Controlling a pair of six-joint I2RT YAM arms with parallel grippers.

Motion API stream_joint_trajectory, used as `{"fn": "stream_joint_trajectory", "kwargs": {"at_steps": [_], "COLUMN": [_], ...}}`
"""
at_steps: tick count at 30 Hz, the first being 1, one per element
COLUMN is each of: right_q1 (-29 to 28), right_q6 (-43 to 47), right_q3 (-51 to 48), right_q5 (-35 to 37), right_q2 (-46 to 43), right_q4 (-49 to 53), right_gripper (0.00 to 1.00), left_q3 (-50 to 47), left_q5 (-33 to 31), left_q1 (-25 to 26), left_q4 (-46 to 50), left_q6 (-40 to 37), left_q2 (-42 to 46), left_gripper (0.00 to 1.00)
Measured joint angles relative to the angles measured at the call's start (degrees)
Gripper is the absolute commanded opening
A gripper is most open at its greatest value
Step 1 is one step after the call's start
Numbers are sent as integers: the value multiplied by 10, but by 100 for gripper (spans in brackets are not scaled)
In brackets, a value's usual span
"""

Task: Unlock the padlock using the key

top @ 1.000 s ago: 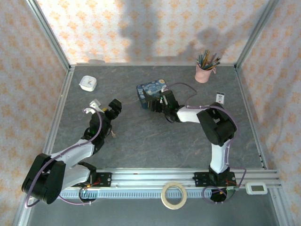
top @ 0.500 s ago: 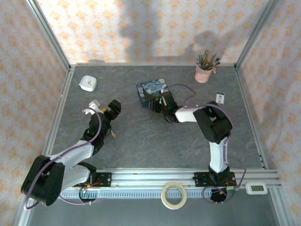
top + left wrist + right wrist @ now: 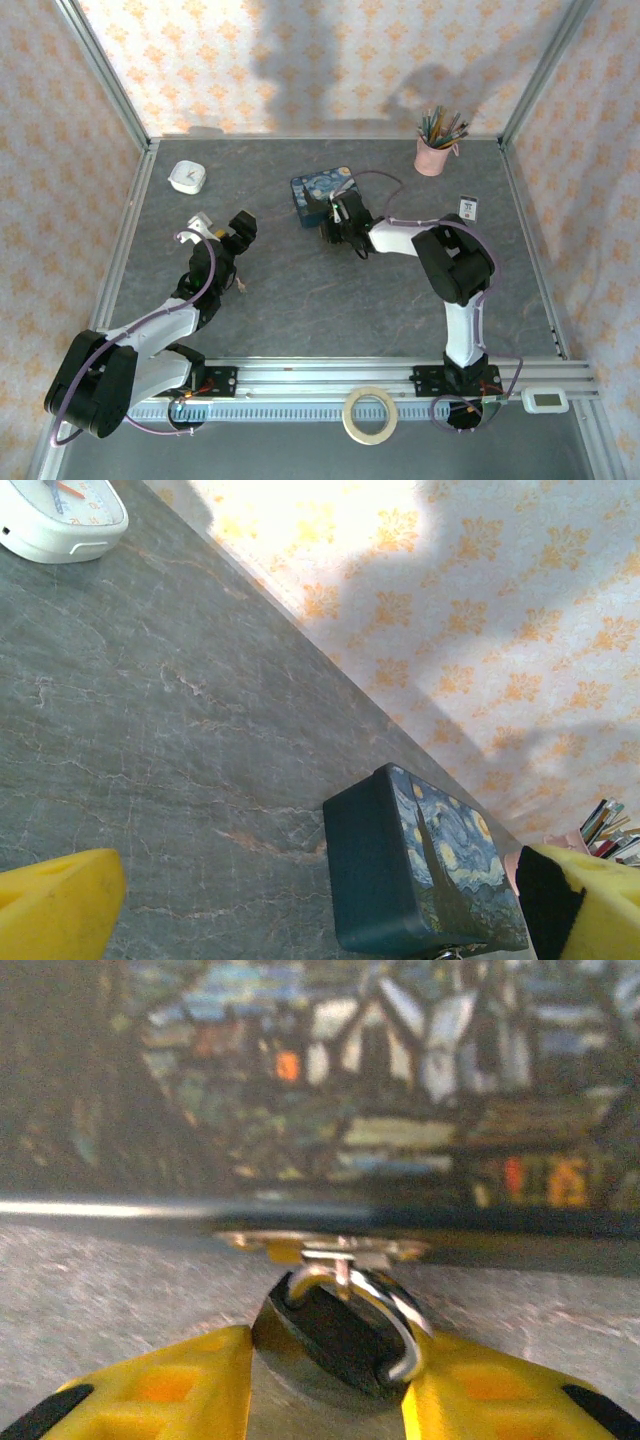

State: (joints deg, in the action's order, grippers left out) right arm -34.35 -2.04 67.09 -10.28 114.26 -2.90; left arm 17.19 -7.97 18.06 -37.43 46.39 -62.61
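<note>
The padlock [image 3: 335, 1335] hangs at the box's [image 3: 300, 1080] front edge, just above the tabletop [image 3: 100, 1280], right between my right fingers [image 3: 150, 1390], one against each side; whether they clamp it I cannot tell. My left fingers [image 3: 55, 905] stand wide open, well apart from it.

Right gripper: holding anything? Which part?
The right gripper has its fingers against the small dark grey metal padlock, on its body's sides below the shackle; firm clamp cannot be told. The left gripper holds nothing.
</note>
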Motion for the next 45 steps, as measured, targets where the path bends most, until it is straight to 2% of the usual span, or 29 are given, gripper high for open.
{"fn": "stream_joint_trajectory", "kwargs": {"at_steps": [2,4,8,11,18,20,21,22,27,31,35,41,45], "right_q1": [-1,-1,5,10,11,11,10,10,-8,-30,-36,-35,-35], "right_q6": [16,22,17,7,-55,-83,-98,-112,-150,-154,-154,-154,-154], "right_q3": [10,16,19,19,9,-9,-22,-36,-70,-70,-70,-70,-70], "right_q5": [21,48,83,83,21,-6,-21,-35,-52,-49,-48,-41,-31], "right_q2": [-1,-2,-13,-31,-99,-117,-126,-133,-141,-141,-141,-141,-141], "right_q4": [33,58,99,113,81,52,34,18,-12,-23,-28,-28,-28], "right_gripper": [42,48,69,77,80,87,97,100,100,100,99,98,98], "left_q3": [0,0,3,8,18,34,45,56,84,71,38,8,3], "left_q5": [0,0,0,0,-3,-2,-2,-3,7,30,45,52,62], "left_q1": [0,0,0,0,0,0,0,0,0,3,15,50,86], "left_q4": [0,1,10,12,56,100,127,154,284,364,407,433,422], "left_q6": [-2,-4,-12,-15,-27,-33,-36,-40,-46,-36,-14,19,50], "left_q2": [-1,-3,-3,-2,18,25,28,31,39,39,39,48,38], "left_gripper": [99,99,99,99,99,99,99,99,96,81,71,66,50]}}
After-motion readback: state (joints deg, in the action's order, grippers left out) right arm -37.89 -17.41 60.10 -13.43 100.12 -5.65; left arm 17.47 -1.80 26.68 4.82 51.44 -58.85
